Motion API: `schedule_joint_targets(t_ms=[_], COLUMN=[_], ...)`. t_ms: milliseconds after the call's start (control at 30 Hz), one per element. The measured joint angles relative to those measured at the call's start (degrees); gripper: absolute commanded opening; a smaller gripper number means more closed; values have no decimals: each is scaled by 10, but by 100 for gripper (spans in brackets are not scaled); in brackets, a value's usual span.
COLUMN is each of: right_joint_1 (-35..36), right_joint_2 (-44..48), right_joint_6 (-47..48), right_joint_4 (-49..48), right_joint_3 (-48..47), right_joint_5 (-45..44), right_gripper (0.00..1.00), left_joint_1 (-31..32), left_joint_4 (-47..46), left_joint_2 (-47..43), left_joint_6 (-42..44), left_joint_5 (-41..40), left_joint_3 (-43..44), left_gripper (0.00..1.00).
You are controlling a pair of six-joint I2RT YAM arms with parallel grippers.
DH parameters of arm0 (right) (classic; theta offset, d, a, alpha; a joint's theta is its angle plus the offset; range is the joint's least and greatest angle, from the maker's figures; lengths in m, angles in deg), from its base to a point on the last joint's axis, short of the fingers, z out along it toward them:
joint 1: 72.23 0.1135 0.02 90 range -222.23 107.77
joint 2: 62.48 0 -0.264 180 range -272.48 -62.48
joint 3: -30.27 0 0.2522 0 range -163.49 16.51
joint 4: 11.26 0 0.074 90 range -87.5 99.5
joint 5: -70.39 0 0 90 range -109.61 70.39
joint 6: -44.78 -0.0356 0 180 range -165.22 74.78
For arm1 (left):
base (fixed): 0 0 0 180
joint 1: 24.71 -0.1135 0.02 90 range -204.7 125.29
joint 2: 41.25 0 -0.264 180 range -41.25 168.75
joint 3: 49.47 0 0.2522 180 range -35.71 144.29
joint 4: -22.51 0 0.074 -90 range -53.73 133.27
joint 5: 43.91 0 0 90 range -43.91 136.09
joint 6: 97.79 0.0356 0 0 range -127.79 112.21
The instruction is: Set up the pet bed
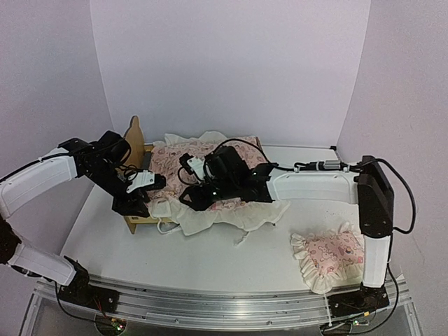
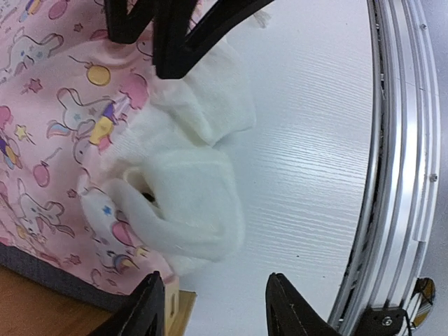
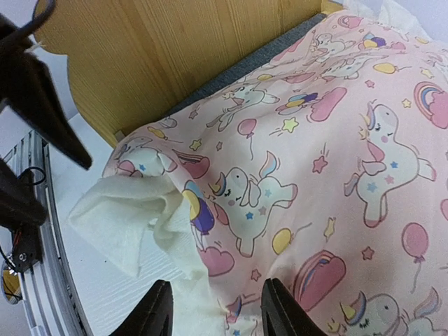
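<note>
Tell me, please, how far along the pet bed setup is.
Done: the mattress cushion lies on the bed frame. In hand: the left gripper and right gripper, both open, hover at its ruffled corner, holding nothing. Remaining: the pillow lies on the table, not yet on the bed.

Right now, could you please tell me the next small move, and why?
Probably close the right gripper on the cushion's ruffled edge: its jaws are open and empty over the cushion.
</note>
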Motion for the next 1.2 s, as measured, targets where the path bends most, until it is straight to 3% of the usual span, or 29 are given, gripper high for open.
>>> schedule_joint_targets(t_ms=[133, 433, 633, 933, 1200], right_joint_1=[0, -7, -23, -63, -136], right_joint_2=[60, 140, 142, 174, 178], right_joint_6=[-11, -48, -64, -110, -134], right_joint_4=[2, 31, 47, 96, 152], right_joint_3=[46, 129, 155, 176, 182], right_joint_5=[-10, -105, -131, -158, -176], right_gripper=[47, 46, 46, 45, 43], left_joint_1=[0, -4, -23, -61, -62], left_joint_4=[-42, -112, -133, -105, -59], left_joint_2=[19, 98, 136, 104, 94], left_joint_6=[-14, -24, -20, 50, 67], left_joint_5=[-10, -68, -102, -134, -115], left_joint_3=[11, 10, 10, -22, -2], left_gripper=[56, 19, 13, 21, 54])
